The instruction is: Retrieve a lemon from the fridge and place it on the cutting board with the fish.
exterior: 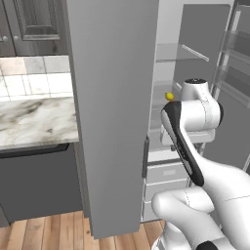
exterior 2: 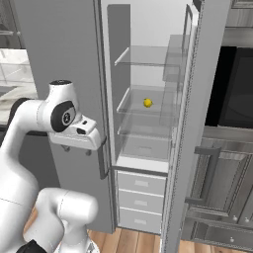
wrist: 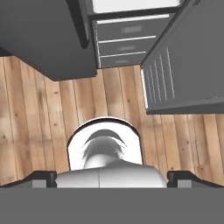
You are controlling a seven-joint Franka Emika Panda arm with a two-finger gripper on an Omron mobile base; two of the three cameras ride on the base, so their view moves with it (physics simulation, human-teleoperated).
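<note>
A small yellow lemon (exterior 2: pixel 147 103) is sitting alone on a glass shelf (exterior 2: pixel 143 106) in the middle of the open fridge (exterior 2: pixel 148 123), seen again from the left base view as a yellow spot (exterior: pixel 169 96) just past the edge of the grey door. Clear shelves are stacking above and below it, and three pale drawers (exterior 2: pixel 141 200) are lining the bottom of the compartment. Only the right grey door is standing open: the left door (exterior: pixel 114 112) is blocking much of the left base view, while the right door (exterior 2: pixel 190 133) with its racks is swinging out toward dark panelled cabinets (exterior 2: pixel 222 197).

The white arm is folding in front of the fridge, its wrist hanging level with the lower shelves and well apart from the fruit. The gripper (wrist: pixel 112 179) is pointing down at the wooden floor (wrist: pixel 39 131), its two dark fingertips (wrist: pixel 41 178) sitting at opposite edges of the hand view, so the jaws are standing wide apart and holding nothing.

To the left, a marble counter (exterior: pixel 34 119) is running beneath pale wall tiles (exterior: pixel 34 78).
</note>
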